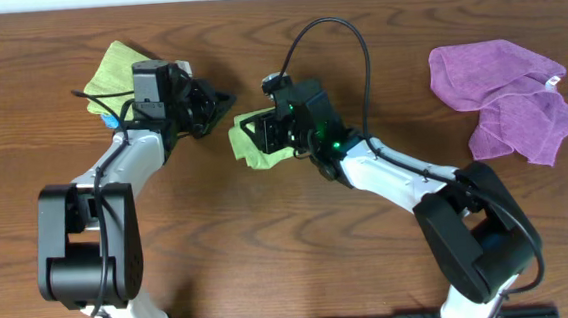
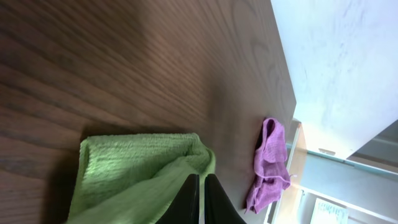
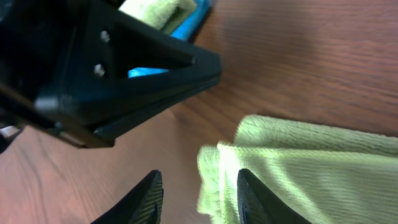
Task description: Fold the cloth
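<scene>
Upper left of the overhead frame: a second green cloth lies partly under my left arm, with a sliver of blue cloth at its lower edge.

Left end effector: fingers pressed together with no gap. In the right wrist view its black tip stands over bare wood, apart from the fabric, with nothing pinched. It points toward frame centre.

Green cloth: on the worktop at frame centre, just right of and below the left tip. In the left wrist view it lies doubled, an upper layer resting on a lower one, with a rounded fold at the far edge.

Right end effector: over the cloth. In the right wrist view my two fingers stand apart with the cloth's near edge between them. There is a gap on the left side, so I am open and not gripping.

Right of frame: a crumpled purple cloth with a white tag, close to my right arm's elbow, well apart from my left arm.
</scene>
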{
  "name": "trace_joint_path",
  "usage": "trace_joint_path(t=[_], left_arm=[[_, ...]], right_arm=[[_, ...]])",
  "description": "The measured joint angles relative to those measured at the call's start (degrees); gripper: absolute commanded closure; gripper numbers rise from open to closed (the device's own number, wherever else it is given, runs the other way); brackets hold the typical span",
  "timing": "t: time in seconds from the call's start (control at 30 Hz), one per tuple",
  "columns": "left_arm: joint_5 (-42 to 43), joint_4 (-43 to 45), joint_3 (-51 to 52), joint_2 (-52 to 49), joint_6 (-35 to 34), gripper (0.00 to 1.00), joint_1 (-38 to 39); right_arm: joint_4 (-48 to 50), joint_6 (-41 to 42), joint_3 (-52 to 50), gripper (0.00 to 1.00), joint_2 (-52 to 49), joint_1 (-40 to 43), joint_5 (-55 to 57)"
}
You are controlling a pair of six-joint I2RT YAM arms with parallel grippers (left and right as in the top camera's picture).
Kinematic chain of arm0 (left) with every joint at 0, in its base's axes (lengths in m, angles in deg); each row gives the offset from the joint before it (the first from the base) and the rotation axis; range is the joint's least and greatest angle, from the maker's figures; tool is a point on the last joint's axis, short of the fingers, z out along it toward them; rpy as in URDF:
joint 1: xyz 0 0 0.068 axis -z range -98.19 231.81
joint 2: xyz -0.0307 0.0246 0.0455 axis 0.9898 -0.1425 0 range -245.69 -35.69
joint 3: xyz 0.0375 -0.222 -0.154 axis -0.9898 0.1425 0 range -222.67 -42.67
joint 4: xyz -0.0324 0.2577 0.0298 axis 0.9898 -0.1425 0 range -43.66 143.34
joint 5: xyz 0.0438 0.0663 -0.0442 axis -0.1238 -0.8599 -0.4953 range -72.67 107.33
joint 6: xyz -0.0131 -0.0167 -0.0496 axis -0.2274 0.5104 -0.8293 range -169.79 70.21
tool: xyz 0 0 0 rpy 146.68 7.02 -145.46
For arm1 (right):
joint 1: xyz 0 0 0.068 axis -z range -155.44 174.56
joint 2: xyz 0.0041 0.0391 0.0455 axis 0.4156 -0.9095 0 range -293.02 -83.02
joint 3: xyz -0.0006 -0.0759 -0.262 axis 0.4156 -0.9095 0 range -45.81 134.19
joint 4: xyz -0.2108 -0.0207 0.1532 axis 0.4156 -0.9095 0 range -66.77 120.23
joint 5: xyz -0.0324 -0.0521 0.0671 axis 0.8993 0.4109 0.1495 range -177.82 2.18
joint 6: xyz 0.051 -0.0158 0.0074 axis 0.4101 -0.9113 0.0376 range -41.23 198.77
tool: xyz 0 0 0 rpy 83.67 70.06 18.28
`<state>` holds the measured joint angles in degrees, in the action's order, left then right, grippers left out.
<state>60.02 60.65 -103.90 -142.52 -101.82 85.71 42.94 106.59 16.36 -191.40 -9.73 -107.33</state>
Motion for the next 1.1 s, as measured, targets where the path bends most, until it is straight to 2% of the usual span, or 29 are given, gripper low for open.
trace_joint_path(t=[0.27,0.37,0.4,0.43,0.47,0.5,0.57,0.6,0.63,0.67,0.7,0.93,1.1], left_arm=[[1.5,0.0,0.0,0.0,0.0,0.94,-1.8],[2.5,-0.1,0.0,0.0,0.7,0.90,-2.4],[3.0,-0.5,0.0,0.0,1.1,0.88,-2.6],[3.5,-1.2,0.0,0.0,1.5,0.80,-2.8],[3.8,-2.3,0.0,0.0,2.0,0.75,-3.0],[4.1,-3.9,0.0,0.0,2.6,0.59,-3.3],[4.6,-7.1,-0.3,0.0,3.9,0.50,-3.7],[4.8,-8.4,-0.3,0.0,4.5,0.42,-3.7],[4.8,-9.2,-0.3,0.0,5.1,0.32,-3.8],[5.0,-10.2,-0.3,0.0,5.7,0.12,-3.8],[5.1,-11.0,-0.3,0.0,6.3,0.05,-3.8],[5.6,-16.0,-0.3,0.0,7.1,0.05,-3.7],[6.3,-21.7,-0.4,0.0,6.9,0.05,-3.2]], right_arm=[[-0.1,0.0,0.0,0.55,0.0,0.0,-2.2],[-0.9,-0.2,0.0,0.48,0.2,0.5,-2.5],[-1.5,-0.3,0.0,0.41,0.4,0.9,-2.8],[-2.3,-0.8,0.0,0.27,0.9,2.0,-2.9],[-3.2,-0.9,0.0,0.08,1.4,3.1,-2.9],[-4.1,-1.2,0.0,0.01,2.0,4.5,-3.0],[-6.6,-1.8,0.0,0.01,4.0,8.0,-3.1],[-7.3,-2.2,0.0,0.01,5.0,9.2,-3.1],[-8.3,-2.6,0.0,0.01,6.2,10.4,-3.3],[-9.7,-3.0,0.0,0.01,7.7,11.8,-3.4],[-10.7,-3.3,0.0,0.01,9.0,12.9,-3.5],[-24.4,-7.2,0.3,0.01,20.0,18.8,-5.6],[-45.7,-15.1,0.8,0.01,29.2,24.3,-8.0]])
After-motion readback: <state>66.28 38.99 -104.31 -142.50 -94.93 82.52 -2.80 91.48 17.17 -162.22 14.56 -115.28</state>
